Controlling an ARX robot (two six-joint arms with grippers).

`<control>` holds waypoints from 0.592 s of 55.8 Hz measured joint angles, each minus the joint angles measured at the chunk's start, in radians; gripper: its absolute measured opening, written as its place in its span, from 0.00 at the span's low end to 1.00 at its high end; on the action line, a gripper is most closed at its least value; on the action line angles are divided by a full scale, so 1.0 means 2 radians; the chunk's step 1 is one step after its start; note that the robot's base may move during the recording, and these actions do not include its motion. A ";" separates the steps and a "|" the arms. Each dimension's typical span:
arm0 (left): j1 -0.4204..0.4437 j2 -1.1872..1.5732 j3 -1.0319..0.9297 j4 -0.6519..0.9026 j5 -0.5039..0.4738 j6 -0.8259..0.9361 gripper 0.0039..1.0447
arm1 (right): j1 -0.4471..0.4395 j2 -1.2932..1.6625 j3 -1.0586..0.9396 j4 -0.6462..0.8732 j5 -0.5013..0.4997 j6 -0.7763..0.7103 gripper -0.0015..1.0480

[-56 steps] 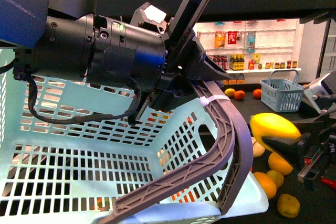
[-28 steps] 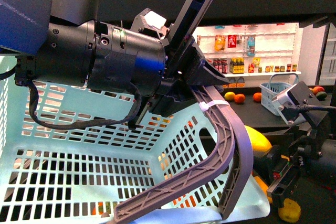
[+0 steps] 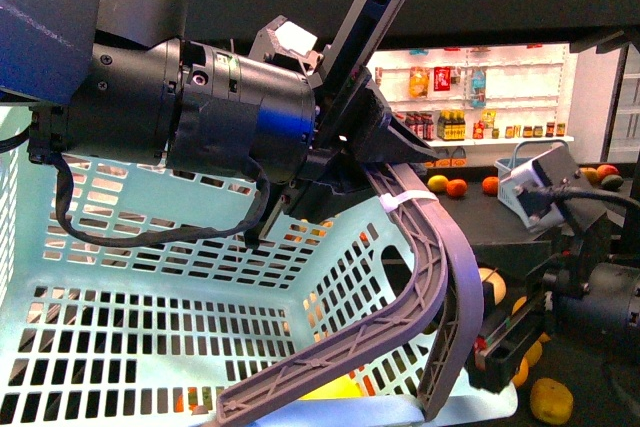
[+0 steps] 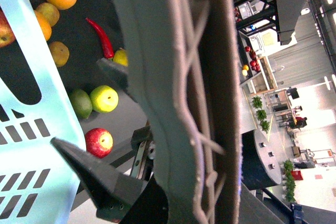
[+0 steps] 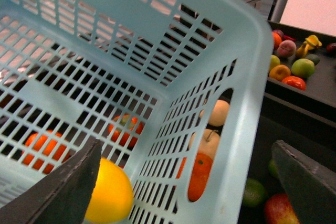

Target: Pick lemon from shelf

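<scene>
The yellow lemon point(image 5: 107, 195) lies inside the light blue basket point(image 5: 241, 51), close to one finger point(image 5: 65, 184) of my right gripper point(image 5: 186, 182). That gripper is open, with its jaws on either side of the basket's near wall and not touching the lemon. In the front view the lemon point(image 3: 330, 388) shows low in the basket point(image 3: 150, 307), behind the grey basket handle point(image 3: 440, 247). My left gripper point(image 3: 385, 162) is shut on that handle, which fills the left wrist view point(image 4: 178, 77). The black shelf deck point(image 3: 590, 387) lies to the right under my right gripper point(image 3: 500, 347).
Loose oranges, apples, limes and a red chilli point(image 4: 102, 38) lie on the dark deck around the basket. A second small blue basket point(image 3: 520, 187) stands behind my right arm. White shelves of bottles point(image 3: 480, 97) line the far wall.
My right gripper carried the lemon leftward from beside the basket to its rim. The lemon has left the jaws and now lies in the basket. The left arm barely moved.
</scene>
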 joint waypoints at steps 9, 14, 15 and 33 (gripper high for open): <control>0.000 0.000 0.000 0.000 0.001 0.000 0.08 | -0.057 -0.004 0.035 -0.014 0.024 0.035 0.98; 0.000 0.000 0.000 0.000 0.001 -0.001 0.08 | -0.105 0.010 0.056 -0.035 0.028 0.033 0.98; 0.000 0.000 0.000 0.000 0.001 -0.001 0.08 | -0.113 0.016 0.059 -0.038 0.029 0.028 0.98; 0.000 0.000 0.000 0.000 0.001 -0.001 0.08 | -0.178 0.165 0.067 -0.068 -0.019 -0.094 0.98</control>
